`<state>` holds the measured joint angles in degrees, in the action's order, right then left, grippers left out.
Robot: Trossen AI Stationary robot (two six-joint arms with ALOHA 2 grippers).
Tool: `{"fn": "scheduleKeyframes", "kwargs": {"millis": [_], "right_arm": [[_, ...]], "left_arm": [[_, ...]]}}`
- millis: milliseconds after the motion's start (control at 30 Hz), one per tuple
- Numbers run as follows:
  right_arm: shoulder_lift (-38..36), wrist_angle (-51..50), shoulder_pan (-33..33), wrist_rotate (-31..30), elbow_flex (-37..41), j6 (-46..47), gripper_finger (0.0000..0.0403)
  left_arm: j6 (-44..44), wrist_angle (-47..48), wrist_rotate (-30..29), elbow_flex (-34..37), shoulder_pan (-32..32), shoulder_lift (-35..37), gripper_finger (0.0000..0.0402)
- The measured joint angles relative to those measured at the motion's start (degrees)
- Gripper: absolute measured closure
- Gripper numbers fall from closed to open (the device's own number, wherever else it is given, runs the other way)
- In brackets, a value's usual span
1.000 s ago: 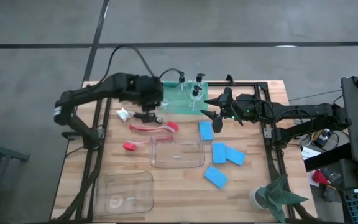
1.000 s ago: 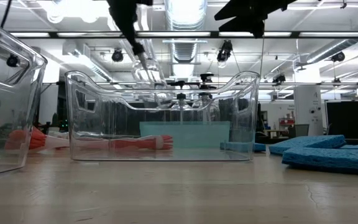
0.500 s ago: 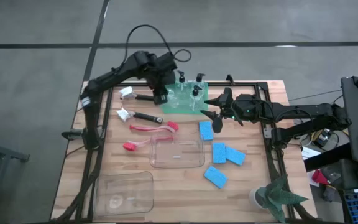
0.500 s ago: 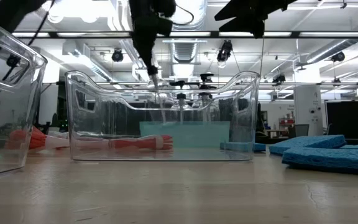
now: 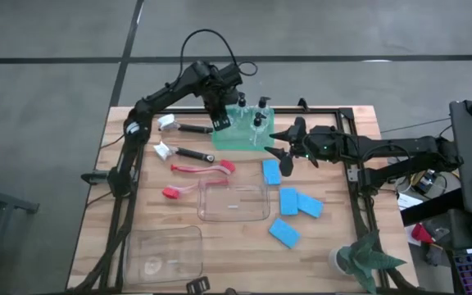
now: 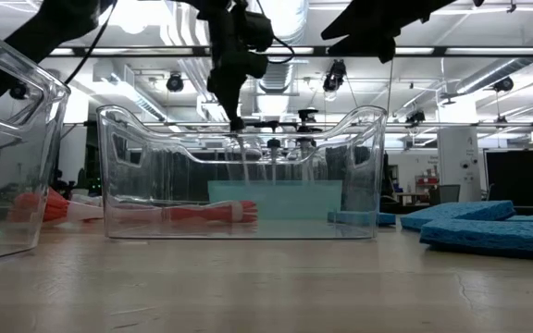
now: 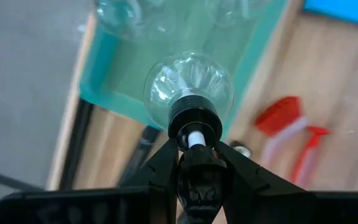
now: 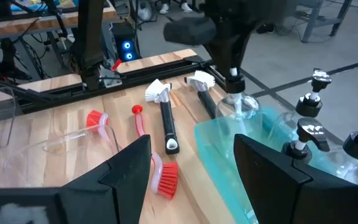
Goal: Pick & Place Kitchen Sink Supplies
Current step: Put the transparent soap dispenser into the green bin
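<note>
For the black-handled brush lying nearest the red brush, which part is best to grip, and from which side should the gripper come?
Probably the middle of the black-handled brush: come straight down from above, fingers spanning its slim handle. It lies flat on the table, the white head is bulkier, and the red brush lies close alongside.

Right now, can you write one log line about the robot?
left tool: shut on pump bottle, over green tray | right tool: open, waiting beside tray | sponges: on table

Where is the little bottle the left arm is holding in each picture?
High view: pump bottle at the green tray's left corner.
Low view: behind the clear bin, under the left tool.
Left wrist view: centre.
Right wrist view: upper right.
Shared landmark: the green tray.
</note>
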<state>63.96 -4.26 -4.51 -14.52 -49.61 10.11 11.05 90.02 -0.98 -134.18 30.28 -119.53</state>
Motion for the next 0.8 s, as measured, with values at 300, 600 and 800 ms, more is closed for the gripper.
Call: {"fn": "scheduleKeyframes", "kwargs": {"millis": [300,600,800], "right_arm": [[-0.04,0.12,0.0,-0.02,0.45,-0.57,0.0179],[-0.04,0.1,0.0,0.0,0.45,-0.79,0.0179],[-0.04,0.1,0.0,-0.01,0.45,-0.65,0.0179]], "left_arm": [[-4.9,0.03,4.75,1.68,0.1,0.7,0.0319],[-6.71,0.0,4.64,4.92,0.37,0.7,0.0311],[-6.73,-0.1,4.66,5.1,0.39,0.7,0.0286]]}}
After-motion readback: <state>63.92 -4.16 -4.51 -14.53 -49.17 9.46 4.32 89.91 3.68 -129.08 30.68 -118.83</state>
